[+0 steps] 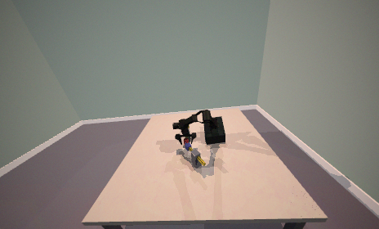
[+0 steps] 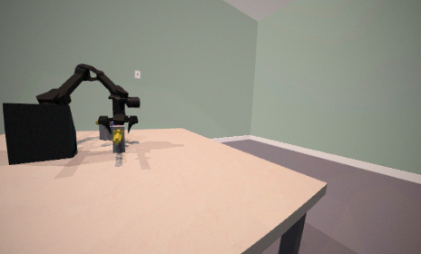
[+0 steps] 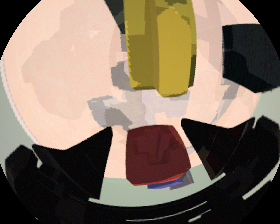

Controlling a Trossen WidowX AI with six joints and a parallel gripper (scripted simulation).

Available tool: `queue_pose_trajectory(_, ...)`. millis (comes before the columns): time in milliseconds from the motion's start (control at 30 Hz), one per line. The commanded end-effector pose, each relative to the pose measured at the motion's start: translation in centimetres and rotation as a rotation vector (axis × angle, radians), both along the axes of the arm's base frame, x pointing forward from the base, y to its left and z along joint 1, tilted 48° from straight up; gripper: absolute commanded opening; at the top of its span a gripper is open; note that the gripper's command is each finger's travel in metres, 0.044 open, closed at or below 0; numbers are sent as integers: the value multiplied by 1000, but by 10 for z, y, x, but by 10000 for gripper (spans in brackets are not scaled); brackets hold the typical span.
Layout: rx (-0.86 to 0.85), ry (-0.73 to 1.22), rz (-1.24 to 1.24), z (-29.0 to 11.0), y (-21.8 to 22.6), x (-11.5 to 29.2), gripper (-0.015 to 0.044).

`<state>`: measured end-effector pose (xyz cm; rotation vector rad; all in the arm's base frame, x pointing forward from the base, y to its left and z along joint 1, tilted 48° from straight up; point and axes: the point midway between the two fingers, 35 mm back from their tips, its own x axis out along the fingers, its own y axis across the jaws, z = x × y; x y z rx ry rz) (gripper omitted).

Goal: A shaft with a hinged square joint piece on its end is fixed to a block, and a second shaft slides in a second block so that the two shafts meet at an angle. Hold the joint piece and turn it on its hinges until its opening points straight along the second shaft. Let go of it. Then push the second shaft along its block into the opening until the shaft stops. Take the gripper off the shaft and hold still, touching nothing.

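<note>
The red square joint piece (image 3: 157,155) (image 1: 186,141) sits on the end of the fixed shaft, with a sliver of blue (image 3: 171,184) behind it. My gripper (image 3: 147,125) (image 1: 185,137) (image 2: 118,123) is open, with one finger on each side of the joint piece and a gap to both. The yellow second shaft (image 3: 157,30) (image 1: 199,159) (image 2: 118,136) lies in its grey block (image 1: 195,160) and runs in line toward the joint piece. Its near end stands a short way off the piece in the wrist view. The opening itself is hidden from me.
The arm's black base box (image 1: 215,131) (image 2: 39,132) stands on the table (image 1: 245,188) behind the assembly. A second grey block (image 2: 104,132) shows behind the gripper in the exterior view. The table edges are far from the parts.
</note>
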<state>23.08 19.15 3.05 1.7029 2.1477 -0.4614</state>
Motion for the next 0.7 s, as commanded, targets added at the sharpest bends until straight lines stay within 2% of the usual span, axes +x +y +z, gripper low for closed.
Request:
queue_pose_trajectory(0,-1,-2,1,0,0,0,440)
queue_pose_trajectory(300,-21,-4,3,0,0,1,440)
queue_pose_trajectory(667,-367,-73,23,16,-14,5,440)
